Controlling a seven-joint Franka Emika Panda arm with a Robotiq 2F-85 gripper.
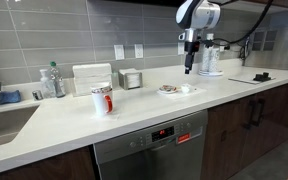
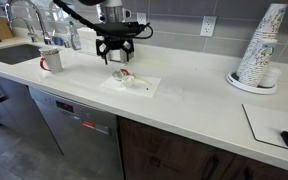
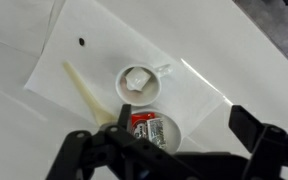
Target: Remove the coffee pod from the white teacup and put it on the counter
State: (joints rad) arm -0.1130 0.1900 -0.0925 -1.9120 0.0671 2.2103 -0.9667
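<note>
Currently the pincer [image 1: 189, 66] hangs above the counter [image 1: 134, 118] with its jaws spread wide and nothing between them, clear of the objects below. Seen from the wrist view, the white teacup [image 3: 154, 90] stands upright on a sheet of white paper [image 3: 74, 50], and the coffee pod [image 3: 136, 77] lies inside it (pale, much the same colour as the cup). Just beside the cup sits a small dish [image 3: 174, 132] holding red-printed packets, with a wooden stirrer [image 3: 82, 88] lying on the paper nearby.
</note>
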